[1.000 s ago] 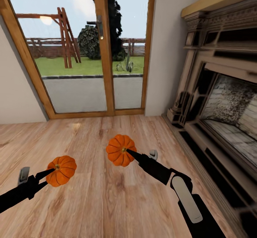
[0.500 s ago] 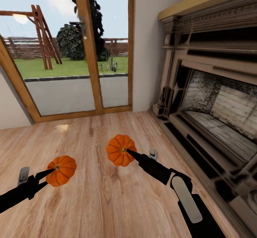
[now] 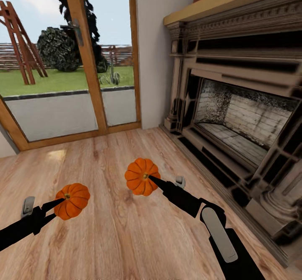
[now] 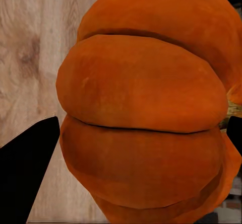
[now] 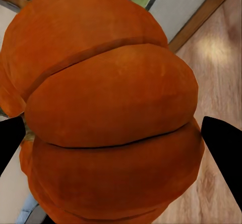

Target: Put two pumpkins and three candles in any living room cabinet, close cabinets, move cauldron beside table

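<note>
While a stone fireplace point(image 3: 235, 116) borders the wood floor point(image 3: 113, 238) rightward and a glazed door point(image 3: 71, 61) stands ahead: left gripper point(image 3: 58, 204) pinches one pumpkin point(image 3: 72, 200), right gripper point(image 3: 153, 180) pinches another pumpkin point(image 3: 141, 176), both aloft over open boards.

left arm: reaching in from the lower left of the head view, black, low and nearly level
left pincer point(image 3: 58, 202): closed on a pumpkin point(image 3: 72, 200), dark fingers point(image 4: 27, 168) flanking it in the left wrist view
right arm: rising from the lower right, angled toward centre, pale panel on forearm
right pincer point(image 3: 152, 179): closed on a second pumpkin point(image 3: 141, 176), fingertips point(image 5: 222, 143) either side of it
</note>
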Robot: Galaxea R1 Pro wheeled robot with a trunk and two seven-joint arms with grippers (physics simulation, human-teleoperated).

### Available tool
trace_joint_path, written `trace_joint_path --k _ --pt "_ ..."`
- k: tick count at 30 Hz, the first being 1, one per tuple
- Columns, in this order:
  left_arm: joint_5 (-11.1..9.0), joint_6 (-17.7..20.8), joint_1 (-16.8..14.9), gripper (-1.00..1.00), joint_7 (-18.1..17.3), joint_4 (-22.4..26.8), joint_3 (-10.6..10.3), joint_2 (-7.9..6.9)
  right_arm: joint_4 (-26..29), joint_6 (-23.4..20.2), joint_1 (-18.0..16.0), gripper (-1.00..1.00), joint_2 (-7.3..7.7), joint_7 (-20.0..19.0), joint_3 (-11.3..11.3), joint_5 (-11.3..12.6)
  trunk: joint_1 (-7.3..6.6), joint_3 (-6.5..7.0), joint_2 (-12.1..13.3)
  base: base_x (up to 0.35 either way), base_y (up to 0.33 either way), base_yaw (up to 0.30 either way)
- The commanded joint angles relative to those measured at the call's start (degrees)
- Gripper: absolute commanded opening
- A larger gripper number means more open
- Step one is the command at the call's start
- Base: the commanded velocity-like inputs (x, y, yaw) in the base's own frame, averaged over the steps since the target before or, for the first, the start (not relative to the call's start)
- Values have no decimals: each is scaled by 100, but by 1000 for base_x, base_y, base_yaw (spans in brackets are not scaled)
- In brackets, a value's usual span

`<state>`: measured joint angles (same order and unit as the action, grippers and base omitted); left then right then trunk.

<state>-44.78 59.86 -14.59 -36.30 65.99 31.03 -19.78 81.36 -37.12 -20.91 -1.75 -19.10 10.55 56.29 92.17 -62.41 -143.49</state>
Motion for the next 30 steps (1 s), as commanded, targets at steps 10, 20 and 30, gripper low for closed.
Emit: trace_joint_path --k 10,20,30 --pt "-5 -1 0 -100 7 1 0 0 2 -6 -1 -100 0 11 0 34 0 13 0 -41 18 -281" --pt "-21 6 0 -100 -15 1 14 -2 2 -4 -1 -100 0 11 -1 40 -11 124 5 0 0 -280" --pt "-14 8 0 -100 -17 1 17 -6 -24 -1 0 -100 0 11 0 31 -36 369 19 0 0 -280"
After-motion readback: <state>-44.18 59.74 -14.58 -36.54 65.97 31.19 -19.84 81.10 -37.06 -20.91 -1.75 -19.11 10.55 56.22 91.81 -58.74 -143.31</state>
